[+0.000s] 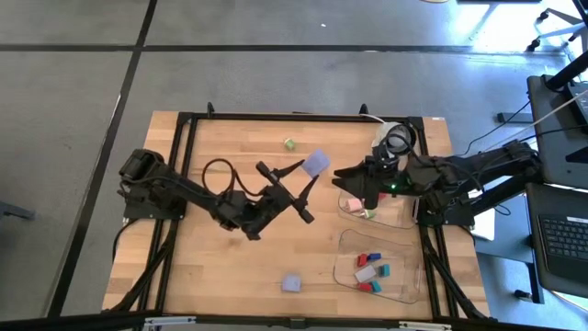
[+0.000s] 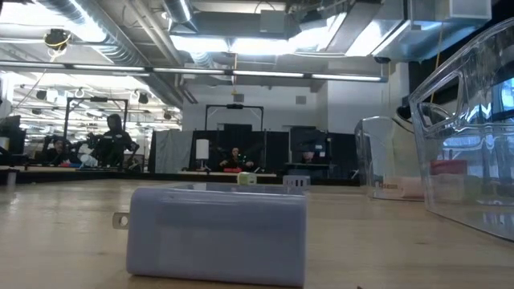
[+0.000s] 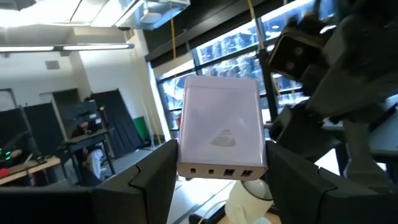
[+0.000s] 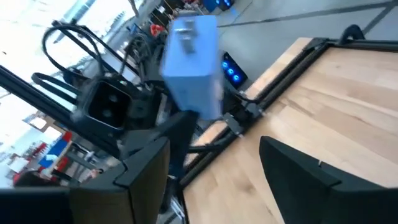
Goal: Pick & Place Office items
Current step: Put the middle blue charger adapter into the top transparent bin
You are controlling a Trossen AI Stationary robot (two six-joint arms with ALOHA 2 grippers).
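Observation:
My left gripper (image 1: 309, 176) is over the table's middle, shut on a lavender plug block (image 1: 315, 163) that fills the left wrist view (image 3: 219, 118). My right gripper (image 1: 347, 182) is open just right of that block, at the left rim of the far clear tray (image 1: 397, 219). In the right wrist view its spread fingers (image 4: 214, 180) face the held block (image 4: 193, 59). A second lavender block (image 1: 291, 282) lies flat near the table's near edge, close to the low camera (image 2: 217, 233). A small green piece (image 1: 288, 143) lies toward the far edge. Red, blue, teal and white pieces (image 1: 370, 268) lie in the near clear tray. My left gripper pinches the lavender block between its two fingers, on the narrow sides near the end with the ports (image 3: 217, 169). The fingers (image 3: 158, 171) come from the table's left, slanting upward. The block is lifted clear of the table and stands out past the fingertips.
Pink and green pieces (image 1: 366, 213) lie in the far tray. A white roll and dark cable loops (image 1: 393, 136) are at the far right corner. A black frame (image 1: 184, 138) borders the wooden top. Bare wood lies left of the trays.

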